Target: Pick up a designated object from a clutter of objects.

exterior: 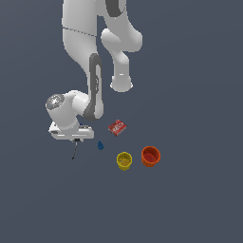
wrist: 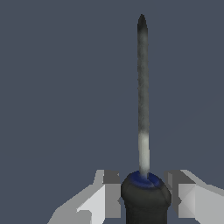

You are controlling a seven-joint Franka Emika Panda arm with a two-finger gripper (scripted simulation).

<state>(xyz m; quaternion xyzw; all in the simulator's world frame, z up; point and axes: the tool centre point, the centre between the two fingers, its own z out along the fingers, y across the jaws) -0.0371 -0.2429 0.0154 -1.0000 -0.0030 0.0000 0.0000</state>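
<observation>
In the wrist view, the screwdriver [wrist: 142,109] is seen at close range: a rounded black handle with a blue collar is set between the two pale grey fingers [wrist: 107,197] of the tool [wrist: 145,194], and a thin shaft runs away from it, light grey near the collar and darkening to a pointed tip. The fingers are drawn in narrow on either side of the handle, just beside it and seemingly touching it, so the screwdriver appears to be held. Behind it only the flat, matte blue-grey table [wrist: 52,87] is shown; none of the other items is visible there.

The wider arrangement is given only by the exterior view. There the tool [exterior: 75,138] is found low at the exterior view's left, under the white, smooth-jointed arm [exterior: 80,57], and of the screwdriver [exterior: 74,152] only a short dark sliver is seen, slanting down from below the tool; its colours cannot be made out. Whether its tip touches the table [exterior: 199,199] cannot be told.

The rest of the clutter lies to the exterior view's right of the tool, apart from it. A tiny blue piece [exterior: 100,145] is nearest. A flat red box [exterior: 117,127] with pale markings is set further off. A round, open yellow cup [exterior: 124,161] and a slightly larger orange cup [exterior: 150,156] stand upright, just beside each other.
</observation>
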